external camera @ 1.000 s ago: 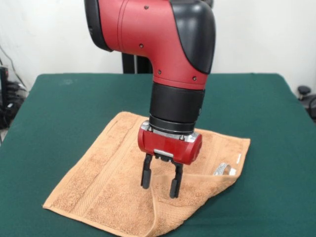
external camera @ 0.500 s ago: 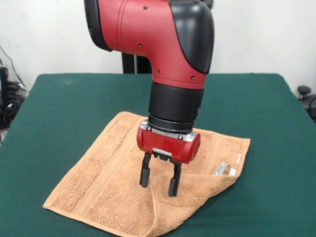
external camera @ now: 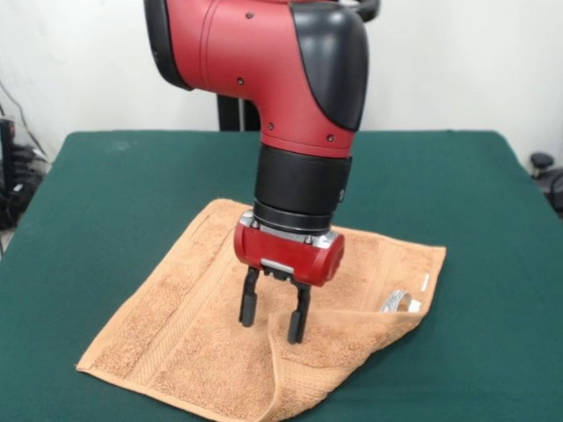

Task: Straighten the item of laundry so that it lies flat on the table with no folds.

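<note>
Towel (external camera: pixel 176 325) on green table (external camera: pixel 106 193), white label (external camera: pixel 425 282) with grey markings, gripper (external camera: pixel 274 318) apart.

Plain white wall (external camera: pixel 457 61) behind, even soft light, dark cables and equipment (external camera: pixel 13 167) at left edge, black caster (external camera: pixel 543 163) at right

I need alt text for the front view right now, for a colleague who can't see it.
A red and black robot arm holds its open pincer just above an orange-tan towel on a dark green table. The towel's near right corner is folded over, with a white label showing by the fold.
</note>
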`<action>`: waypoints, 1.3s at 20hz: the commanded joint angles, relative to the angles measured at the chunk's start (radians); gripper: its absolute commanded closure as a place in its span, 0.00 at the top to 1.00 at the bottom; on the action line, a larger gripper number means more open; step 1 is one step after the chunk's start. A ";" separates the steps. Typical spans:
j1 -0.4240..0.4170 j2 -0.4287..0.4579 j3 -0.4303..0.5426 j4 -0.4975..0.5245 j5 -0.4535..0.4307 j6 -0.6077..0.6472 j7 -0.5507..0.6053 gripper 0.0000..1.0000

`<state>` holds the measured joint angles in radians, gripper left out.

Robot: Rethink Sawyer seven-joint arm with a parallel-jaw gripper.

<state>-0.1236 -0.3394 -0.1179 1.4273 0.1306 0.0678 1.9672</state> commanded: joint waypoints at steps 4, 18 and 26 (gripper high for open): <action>-0.006 0.039 0.102 0.120 -0.005 -0.077 0.188 1.00; -0.004 0.079 0.113 0.093 0.014 -0.117 0.191 1.00; 0.021 0.098 0.098 0.086 0.041 -0.121 0.206 1.00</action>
<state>-0.1398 -0.3221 -0.1127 1.4529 0.1318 -0.0277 1.9672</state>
